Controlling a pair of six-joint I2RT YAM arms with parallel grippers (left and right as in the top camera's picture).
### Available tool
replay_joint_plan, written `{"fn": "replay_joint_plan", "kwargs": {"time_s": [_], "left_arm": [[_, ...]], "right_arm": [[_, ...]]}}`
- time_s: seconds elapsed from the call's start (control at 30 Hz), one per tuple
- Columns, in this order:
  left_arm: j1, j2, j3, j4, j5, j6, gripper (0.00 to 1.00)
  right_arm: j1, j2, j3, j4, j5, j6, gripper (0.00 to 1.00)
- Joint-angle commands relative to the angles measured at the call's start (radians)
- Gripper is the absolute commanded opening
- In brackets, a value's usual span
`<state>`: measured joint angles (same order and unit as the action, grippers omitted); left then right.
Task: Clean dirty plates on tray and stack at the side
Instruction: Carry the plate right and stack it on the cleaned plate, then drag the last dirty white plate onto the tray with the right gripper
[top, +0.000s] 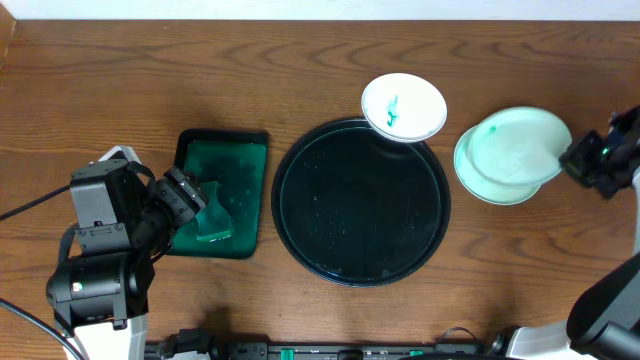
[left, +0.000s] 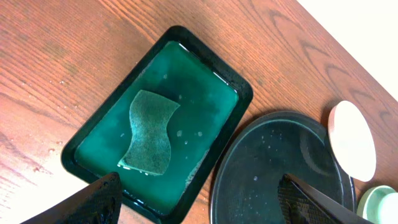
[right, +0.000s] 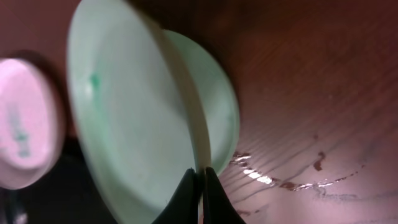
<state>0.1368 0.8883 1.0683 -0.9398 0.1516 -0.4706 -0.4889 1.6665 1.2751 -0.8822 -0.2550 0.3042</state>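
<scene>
Overhead: right gripper (top: 568, 160) clamped on the right rim of the top plate (top: 518, 145), tilted over the lower plate (top: 497, 196), right of the black tray (top: 350, 210). Third plate (top: 403, 106), teal-smeared, overlaps the tray's far rim.

Left wrist: left gripper (left: 199, 205) spread open above the sponge (left: 149, 134) in the green tray (left: 199, 87).

Right wrist: fingertips (right: 186, 196) pinch a thin edge. Judged stiff, light, wet-slick; hold by the rim.

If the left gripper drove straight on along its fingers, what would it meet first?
Most likely the wavy green sponge lying in the dark green rectangular tray, ahead of the open left gripper; depth is hard to judge.
</scene>
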Motion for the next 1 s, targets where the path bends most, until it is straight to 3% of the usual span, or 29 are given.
{"fn": "replay_joint_plan", "kwargs": {"time_s": [0.0, 0.03, 0.1, 0.13, 0.23, 0.4, 0.5, 0.6, 0.63, 0.67, 0.77, 0.97], "left_arm": [[0.004, -0.001, 0.022, -0.003, -0.002, 0.006, 0.81], [0.004, -0.001, 0.022, -0.003, -0.002, 0.006, 0.8], [0.004, -0.001, 0.022, -0.002, -0.002, 0.006, 0.8], [0.004, -0.001, 0.022, -0.003, -0.002, 0.006, 0.8], [0.004, -0.001, 0.022, -0.002, -0.002, 0.006, 0.81], [0.004, -0.001, 0.022, -0.003, -0.002, 0.006, 0.8], [0.004, -0.001, 0.022, -0.003, -0.002, 0.006, 0.8], [0.004, -0.001, 0.022, -0.002, -0.002, 0.006, 0.8], [0.004, -0.001, 0.022, -0.003, -0.002, 0.006, 0.8], [0.004, -0.001, 0.022, -0.003, -0.002, 0.006, 0.8], [0.004, -0.001, 0.022, -0.003, -0.002, 0.006, 0.81], [0.004, -0.001, 0.022, -0.002, -0.002, 0.006, 0.8]], "right_arm": [[0.002, 0.014, -0.107, 0.121, 0.002, 0.02, 0.01], [0.005, 0.013, -0.133, 0.174, -0.01, 0.032, 0.02], [0.008, 0.013, -0.142, 0.227, -0.016, 0.032, 0.33], [0.008, 0.01, -0.137, 0.243, -0.026, 0.032, 0.35], [0.016, -0.015, -0.09, 0.253, -0.143, -0.028, 0.3], [0.115, -0.096, 0.029, 0.181, -0.204, -0.099, 0.35], [0.33, -0.132, 0.052, 0.211, -0.163, -0.2, 0.5], [0.477, -0.086, 0.051, 0.245, 0.026, -0.216, 0.62], [0.507, -0.067, 0.051, 0.26, 0.068, -0.216, 0.68], [0.576, 0.0, 0.051, 0.309, 0.157, -0.216, 0.8], [0.631, 0.119, 0.051, 0.409, 0.241, -0.215, 0.83], [0.623, 0.299, 0.051, 0.555, 0.21, -0.132, 0.85]]}}
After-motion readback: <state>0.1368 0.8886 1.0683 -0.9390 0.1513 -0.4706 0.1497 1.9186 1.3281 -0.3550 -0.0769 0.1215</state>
